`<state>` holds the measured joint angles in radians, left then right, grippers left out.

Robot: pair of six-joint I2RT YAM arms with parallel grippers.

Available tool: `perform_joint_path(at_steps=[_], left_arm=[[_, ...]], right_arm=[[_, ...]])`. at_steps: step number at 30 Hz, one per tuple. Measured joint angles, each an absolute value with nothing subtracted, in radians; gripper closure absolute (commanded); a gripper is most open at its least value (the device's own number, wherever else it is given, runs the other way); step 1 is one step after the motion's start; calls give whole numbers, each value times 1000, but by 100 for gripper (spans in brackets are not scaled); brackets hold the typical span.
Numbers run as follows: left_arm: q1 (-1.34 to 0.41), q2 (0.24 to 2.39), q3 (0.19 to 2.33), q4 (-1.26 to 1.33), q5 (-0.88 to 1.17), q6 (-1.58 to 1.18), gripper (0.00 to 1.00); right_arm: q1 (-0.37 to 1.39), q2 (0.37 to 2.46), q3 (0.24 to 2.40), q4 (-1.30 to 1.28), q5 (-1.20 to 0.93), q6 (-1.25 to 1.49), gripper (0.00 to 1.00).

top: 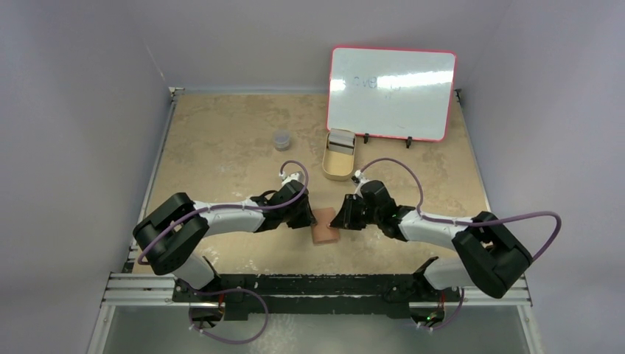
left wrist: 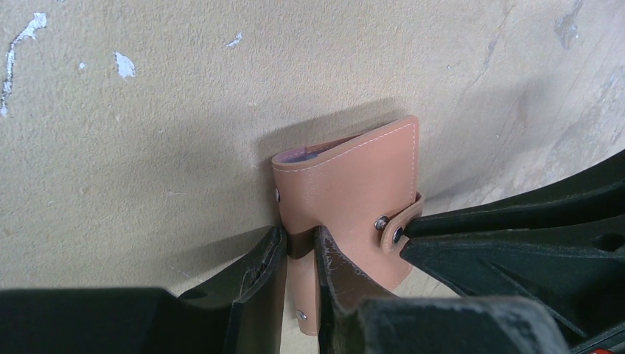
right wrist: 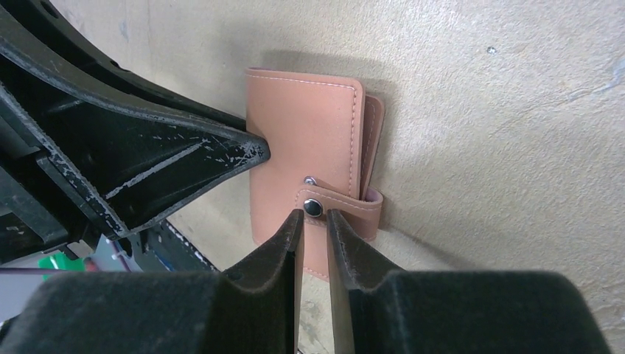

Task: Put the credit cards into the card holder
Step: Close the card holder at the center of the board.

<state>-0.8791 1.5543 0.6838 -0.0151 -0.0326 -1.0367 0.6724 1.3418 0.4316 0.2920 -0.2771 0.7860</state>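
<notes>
Plainly, the step in hand is popping the snap. The card holder [top: 325,226] sits shut at lower centre of the overhead view, between both arms. The credit cards [top: 341,139] wait in the tin [top: 335,168] just above it. The left fingers [left wrist: 258,273] are clenched on one edge of the holder, steadying it. The right fingers [right wrist: 284,251] are drawn narrow at the tip of the snap strap [right wrist: 346,210]; whether they truly bite it I cannot tell. To do this well, I'd say the left should hold firm while the right gets squarely onto the tab. It should peel away from the cover, not sideways, or the holder will likely drag across the bench [top: 221,147].
</notes>
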Motion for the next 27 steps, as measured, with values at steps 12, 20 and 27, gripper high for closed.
perform_joint_path(at_steps=[12, 20, 27], left_arm=[[-878, 1554, 683, -13, -27, -1037, 83], [-878, 1554, 682, -10, -26, -1037, 83], [-878, 1555, 682, -6, -23, -1037, 83]], right_arm=[[683, 1371, 458, 301, -256, 785, 82], [711, 1383, 498, 245, -202, 778, 84], [728, 1382, 543, 163, -170, 756, 83]])
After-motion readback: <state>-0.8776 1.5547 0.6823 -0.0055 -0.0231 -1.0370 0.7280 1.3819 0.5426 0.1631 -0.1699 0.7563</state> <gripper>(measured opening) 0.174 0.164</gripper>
